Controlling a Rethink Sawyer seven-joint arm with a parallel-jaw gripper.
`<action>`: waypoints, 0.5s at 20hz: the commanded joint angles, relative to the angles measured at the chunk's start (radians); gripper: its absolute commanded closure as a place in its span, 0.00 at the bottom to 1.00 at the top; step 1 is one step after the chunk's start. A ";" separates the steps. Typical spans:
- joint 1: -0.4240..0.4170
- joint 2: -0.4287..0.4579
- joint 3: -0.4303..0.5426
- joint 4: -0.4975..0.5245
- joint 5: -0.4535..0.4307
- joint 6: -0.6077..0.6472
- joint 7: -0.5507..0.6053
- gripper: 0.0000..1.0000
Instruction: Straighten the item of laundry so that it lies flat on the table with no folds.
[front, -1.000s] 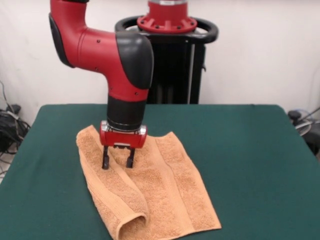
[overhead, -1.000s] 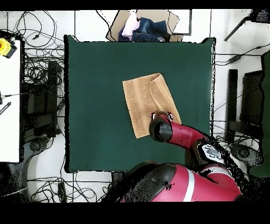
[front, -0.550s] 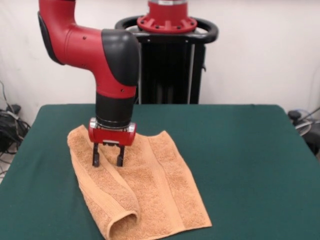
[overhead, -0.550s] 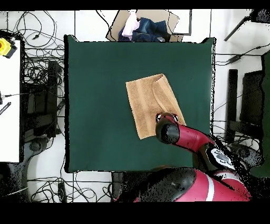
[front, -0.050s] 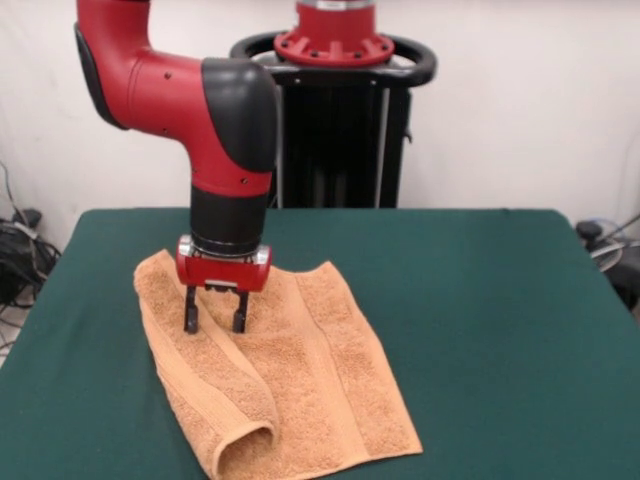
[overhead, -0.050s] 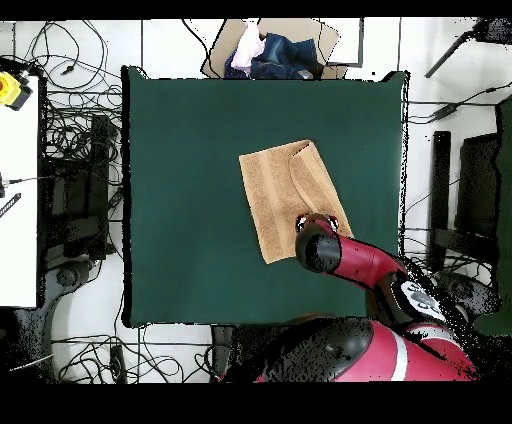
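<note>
The light orange terry-cloth hand towel (front, -0.050s: 270, 385) lay on the large dark green felt-like surface (front, -0.050s: 500, 330), toward the left half of it in the front view and right of centre in the overhead view (overhead, -0.050s: 287, 199). It was not flat: one long side was turned over onto the rest, making a raised ridge that ran from under the hand down to a rounded, tunnel-like loop at the towel's near end in the front view. The part to the right of that ridge lay smooth against the surface, with a woven band stripe running lengthwise along it. The red and black arm (front, -0.050s: 215, 120) came down onto the towel's far left portion, and the hand (front, -0.050s: 212, 323) stood upright over the fold, its two dark fingers (front, -0.050s: 190, 312) parted with a gap between them and their tips pressed at the cloth; nothing was pinched between them. In the overhead view the arm covered the hand and the towel's corner nearest the robot. Beyond the surface's far edge in that view sat an open cardboard box with bundled clothing (overhead, -0.050s: 270, 50)
</note>
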 joint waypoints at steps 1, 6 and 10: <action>-0.004 0.084 0.011 -0.010 -0.019 -0.060 0.174 0.00; -0.013 0.071 0.015 0.020 -0.017 -0.064 0.187 0.00; -0.058 0.030 0.066 0.070 -0.021 -0.029 0.179 0.00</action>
